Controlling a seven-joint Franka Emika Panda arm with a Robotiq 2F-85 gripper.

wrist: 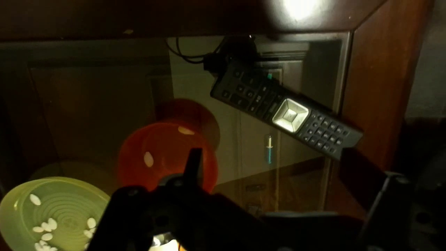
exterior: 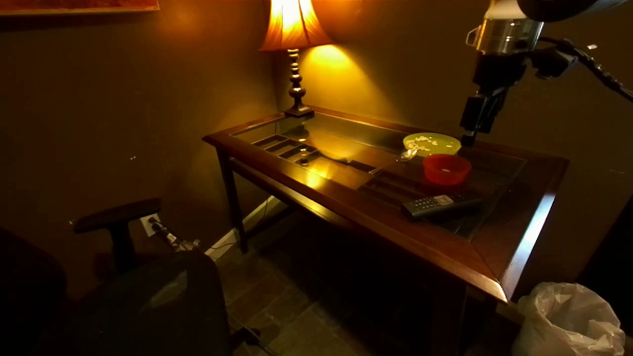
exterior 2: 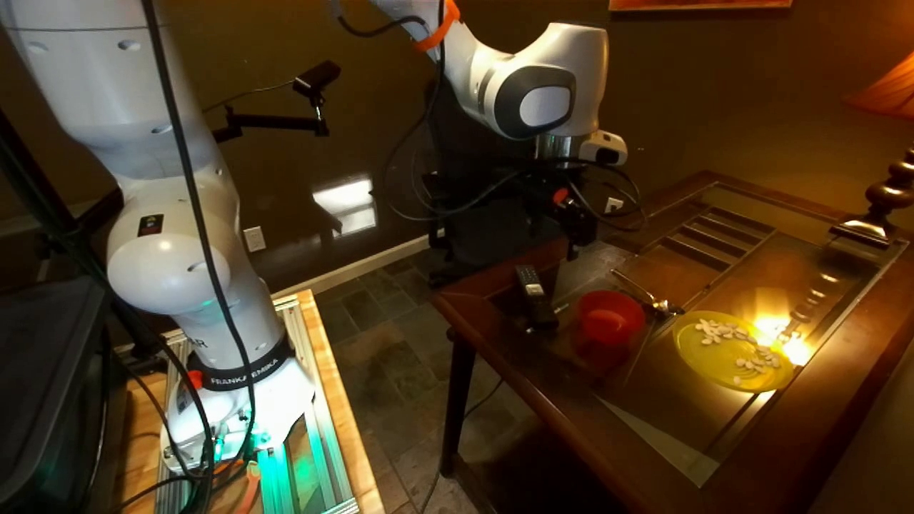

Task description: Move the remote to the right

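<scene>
On the glass-topped wooden desk (exterior: 346, 201), the round red bowl (wrist: 167, 146) shows two pale oval pieces (wrist: 148, 159) inside; near it, the shallow yellow-green bowl (wrist: 68, 205) holds many more. The dark, flat oblong remote (wrist: 287, 113) lies just beside the red bowl, opposite the yellow-green one. Higher than the red bowl, the black two-fingered gripper (wrist: 273, 158) hangs spread wide.

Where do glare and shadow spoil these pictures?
In both exterior views, the table lamp glares off the glass tabletop; in an exterior view, the office chair lies in shadow; in the wrist view, a white spot blooms on the wooden table frame, the gripper nearly black.
</scene>
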